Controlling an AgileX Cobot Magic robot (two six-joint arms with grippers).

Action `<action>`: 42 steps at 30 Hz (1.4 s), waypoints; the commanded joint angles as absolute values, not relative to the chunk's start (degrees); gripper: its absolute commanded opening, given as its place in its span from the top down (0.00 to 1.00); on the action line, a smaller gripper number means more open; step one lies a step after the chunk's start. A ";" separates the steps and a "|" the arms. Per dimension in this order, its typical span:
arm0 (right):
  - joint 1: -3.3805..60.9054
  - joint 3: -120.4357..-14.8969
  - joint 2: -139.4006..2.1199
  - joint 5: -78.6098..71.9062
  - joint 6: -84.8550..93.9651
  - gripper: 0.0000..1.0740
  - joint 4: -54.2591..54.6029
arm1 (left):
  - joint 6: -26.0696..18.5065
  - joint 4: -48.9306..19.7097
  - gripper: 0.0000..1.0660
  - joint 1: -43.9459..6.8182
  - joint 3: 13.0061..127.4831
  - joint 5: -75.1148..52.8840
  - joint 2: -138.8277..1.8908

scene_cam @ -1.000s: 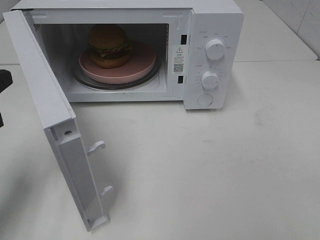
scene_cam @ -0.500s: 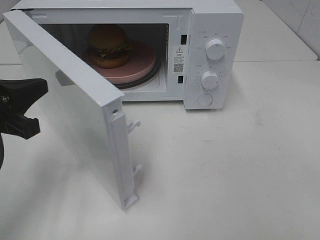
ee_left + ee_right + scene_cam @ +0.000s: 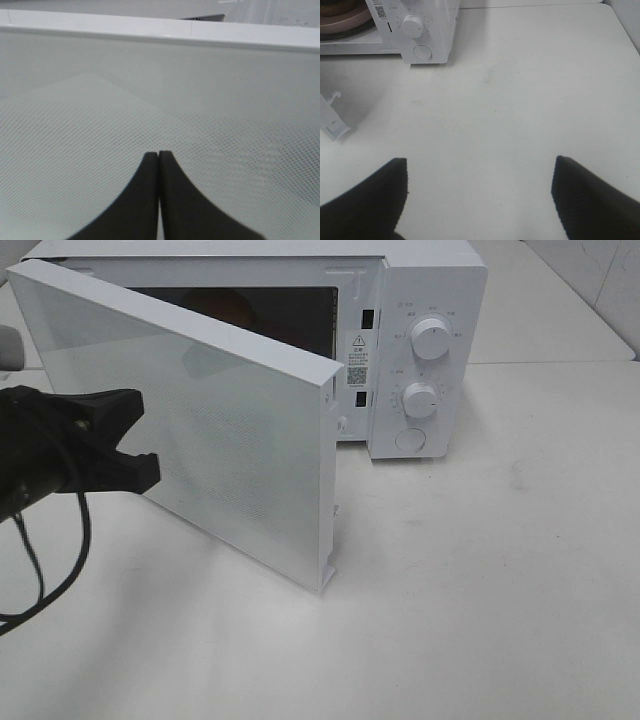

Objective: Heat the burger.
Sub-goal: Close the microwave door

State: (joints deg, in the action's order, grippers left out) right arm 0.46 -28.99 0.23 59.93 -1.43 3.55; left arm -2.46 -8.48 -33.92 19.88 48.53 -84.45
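Bracing on the white microwave door (image 3: pixel 230 430), left end effector (image 3: pixel 159 154) pinched shut on nothing, right end effector (image 3: pixel 480 161) wide, empty; tall golden-bun burger (image 3: pixel 335 5) looks soft, tippy, so lift by its round pink plate (image 3: pixel 350 19).

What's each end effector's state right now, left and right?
Left end effector: closed, holding nothing, tips at the microwave door.
Right end effector: open, empty, over the table.

White dotted door (image 3: pixel 230 440); burger (image 3: pixel 224 308) seemingly orange-brown.
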 commanded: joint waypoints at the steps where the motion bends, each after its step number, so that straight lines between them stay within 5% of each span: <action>1: 0.00 -28.88 1.78 59.24 -1.66 0.29 3.78 | -3.95 -11.97 1.00 -36.33 22.23 49.16 -86.00; 12: 0.00 -28.88 1.78 59.24 -1.66 0.29 3.78 | -5.84 -18.56 1.00 -43.60 34.55 48.76 -96.03; 24: 0.00 -28.88 1.78 59.24 -1.66 0.29 3.78 | -19.19 -35.64 1.00 -47.44 48.76 44.35 -104.62; 42: 0.00 -28.88 1.78 59.24 -1.72 0.29 3.78 | -33.98 -50.82 1.00 -47.38 65.20 42.69 -114.25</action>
